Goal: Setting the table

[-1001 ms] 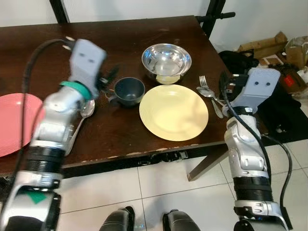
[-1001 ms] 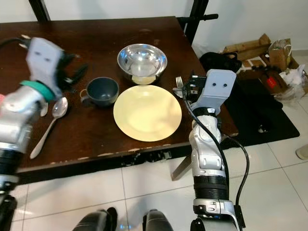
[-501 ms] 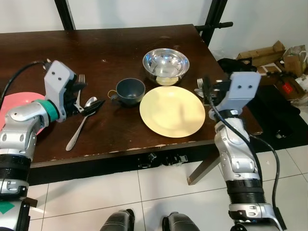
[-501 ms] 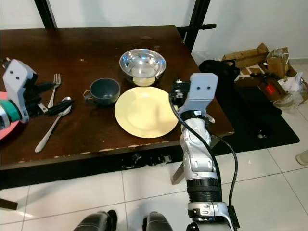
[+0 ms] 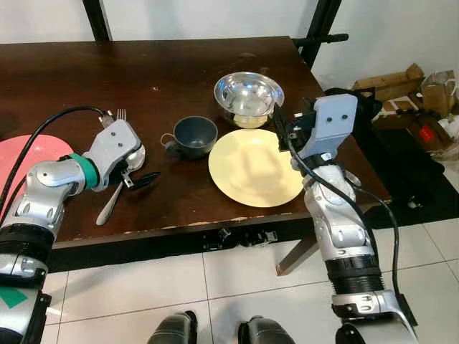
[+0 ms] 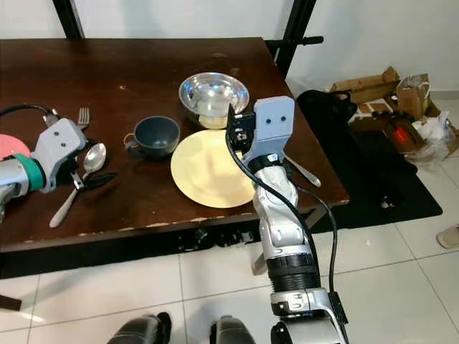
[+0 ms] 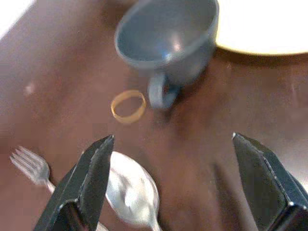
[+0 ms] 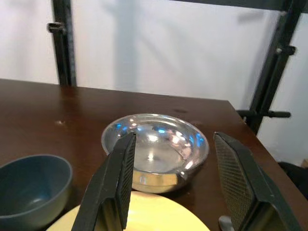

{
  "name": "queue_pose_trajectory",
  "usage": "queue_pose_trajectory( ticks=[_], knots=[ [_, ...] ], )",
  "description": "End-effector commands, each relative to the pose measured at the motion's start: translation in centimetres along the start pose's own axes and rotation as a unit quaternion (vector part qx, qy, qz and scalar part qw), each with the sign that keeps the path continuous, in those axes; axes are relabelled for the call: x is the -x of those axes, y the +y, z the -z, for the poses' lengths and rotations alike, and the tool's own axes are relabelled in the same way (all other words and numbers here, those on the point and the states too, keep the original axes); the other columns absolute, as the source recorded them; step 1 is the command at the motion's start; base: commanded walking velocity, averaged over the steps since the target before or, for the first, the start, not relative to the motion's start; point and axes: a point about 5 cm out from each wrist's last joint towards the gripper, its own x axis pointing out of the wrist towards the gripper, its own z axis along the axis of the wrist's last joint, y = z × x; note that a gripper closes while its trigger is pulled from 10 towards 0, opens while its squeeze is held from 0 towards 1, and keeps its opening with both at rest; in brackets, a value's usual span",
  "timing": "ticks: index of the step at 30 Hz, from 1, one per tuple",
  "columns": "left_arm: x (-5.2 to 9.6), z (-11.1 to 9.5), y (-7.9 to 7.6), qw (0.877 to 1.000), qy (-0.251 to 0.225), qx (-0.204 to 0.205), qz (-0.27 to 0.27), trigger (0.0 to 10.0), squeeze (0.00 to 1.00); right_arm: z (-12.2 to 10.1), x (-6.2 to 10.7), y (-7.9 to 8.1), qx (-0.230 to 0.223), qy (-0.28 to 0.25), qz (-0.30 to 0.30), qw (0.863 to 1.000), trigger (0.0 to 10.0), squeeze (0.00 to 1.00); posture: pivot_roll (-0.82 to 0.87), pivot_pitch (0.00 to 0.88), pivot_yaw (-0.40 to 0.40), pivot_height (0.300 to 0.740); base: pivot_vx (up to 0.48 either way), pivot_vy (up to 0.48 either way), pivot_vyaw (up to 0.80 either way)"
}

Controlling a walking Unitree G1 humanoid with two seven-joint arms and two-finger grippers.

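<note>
On the dark surface (image 5: 186, 79), the yellow plate (image 5: 254, 166) is lying under the right gripper (image 8: 175, 185), jaws spread and risking a knock to the steel bowl (image 5: 248, 94) behind it, while the left gripper (image 7: 185, 185), also spread, is hovering over the spoon (image 5: 123, 178) left of the plate and could nudge the cup (image 5: 193, 135)

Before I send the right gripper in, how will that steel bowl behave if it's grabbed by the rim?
The steel bowl looks thin and polished, so probably light and slippery between the right gripper fingers. Its rounded wall likely lets it tilt or slide across the table when nudged.
</note>
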Motion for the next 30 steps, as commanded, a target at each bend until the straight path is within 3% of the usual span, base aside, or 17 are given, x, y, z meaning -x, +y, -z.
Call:
queue_pose_trajectory(
  ticks=[1,4,6,13,21,30],
  knots=[
    [-0.4,0.2,-0.4,1.000,0.007,-0.011,0.002,10.0,0.00,0.2,-0.1,0.0,0.003,0.008,0.002,1.000,10.0,0.00,0.05,0.050,-0.032,0.740,0.000,0.000,0.00],
    [-1.0,-0.3,0.0,1.000,0.006,-0.020,-0.016,10.0,0.00,0.0,-0.3,-0.5,0.010,0.008,0.010,1.000,10.0,0.00,0.03,0.059,-0.038,0.740,0.000,0.000,0.00],
    [-1.4,-0.7,0.6,0.999,0.003,-0.018,-0.028,10.0,0.00,-0.3,-0.1,-2.4,0.023,0.014,0.030,0.999,10.0,0.00,0.02,0.093,-0.054,0.740,0.000,0.000,0.00],
    [-1.8,-1.1,0.8,0.999,-0.006,-0.020,-0.027,10.0,0.00,-0.4,0.2,-4.0,0.028,0.021,0.041,0.999,10.0,0.00,0.01,0.138,-0.068,0.740,0.000,0.000,0.00],
    [-3.6,-3.3,0.1,0.998,-0.056,-0.022,-0.003,10.0,0.00,-0.6,0.5,-4.2,0.024,0.024,0.041,0.999,10.0,0.00,-0.02,0.179,-0.070,0.740,0.000,0.000,0.00],
    [-4.8,-5.7,0.6,0.995,-0.086,-0.040,-0.011,10.0,0.00,-0.5,0.9,-4.0,0.018,0.028,0.046,0.998,10.0,0.00,-0.03,0.165,-0.052,0.740,0.000,0.000,0.00]
  ],
)
